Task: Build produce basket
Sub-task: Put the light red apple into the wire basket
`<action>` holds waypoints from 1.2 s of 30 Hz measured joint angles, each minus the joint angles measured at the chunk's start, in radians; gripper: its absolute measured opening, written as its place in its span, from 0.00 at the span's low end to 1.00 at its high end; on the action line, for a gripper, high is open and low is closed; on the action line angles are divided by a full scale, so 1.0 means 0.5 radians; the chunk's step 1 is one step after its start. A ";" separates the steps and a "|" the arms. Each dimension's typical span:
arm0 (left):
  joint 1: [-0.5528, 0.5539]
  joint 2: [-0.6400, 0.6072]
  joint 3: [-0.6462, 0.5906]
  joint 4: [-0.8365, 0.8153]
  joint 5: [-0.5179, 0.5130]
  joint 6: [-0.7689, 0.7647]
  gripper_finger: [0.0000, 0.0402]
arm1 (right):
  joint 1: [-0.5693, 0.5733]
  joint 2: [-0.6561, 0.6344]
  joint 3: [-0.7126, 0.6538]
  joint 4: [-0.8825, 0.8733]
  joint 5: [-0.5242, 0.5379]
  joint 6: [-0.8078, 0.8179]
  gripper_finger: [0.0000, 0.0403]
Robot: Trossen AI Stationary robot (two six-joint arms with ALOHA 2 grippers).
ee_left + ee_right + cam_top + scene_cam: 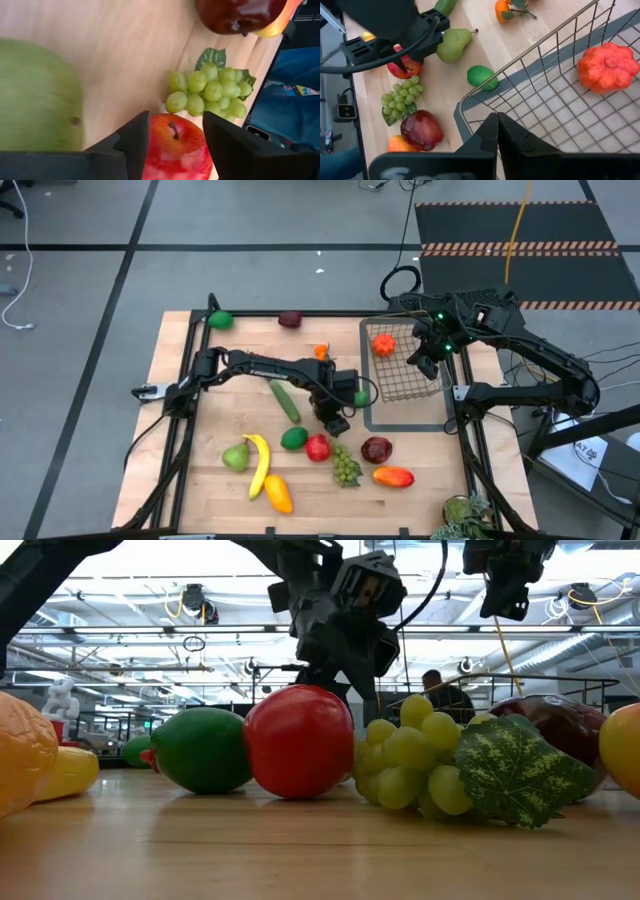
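Observation:
A red apple [318, 447] rests on the wooden table between a green lime [293, 438] and green grapes [346, 467]. My left gripper [337, 423] hangs open just above and behind it. In the left wrist view its two fingers frame the apple [175, 150] without touching it. In the low view the left gripper [340, 650] stands over the apple [298, 740]. The wire basket [405, 375] stands at the right and holds an orange, pumpkin-like fruit [383, 343]. My right gripper [497, 122] is shut and hovers over the basket's rim.
A cucumber [284, 400], banana [260, 463], pear [236, 457], dark red apple [377, 449] and two mangoes [393, 476] [279, 494] lie about the near half. A lime [221, 320] and a dark fruit [290, 319] sit at the far edge. The basket stands on a grey tray [372, 418].

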 joint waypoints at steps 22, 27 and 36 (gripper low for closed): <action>-0.102 0.017 0.002 0.000 -0.219 -0.221 0.80 | 0.000 -0.038 0.000 0.022 0.000 0.426 0.00; -0.127 0.021 0.002 0.019 -0.224 -0.217 0.71 | -0.001 -0.039 0.000 0.047 -0.001 0.426 0.00; -0.127 0.022 0.002 0.022 -0.205 -0.163 0.59 | 0.000 -0.039 0.000 0.083 -0.001 0.402 0.00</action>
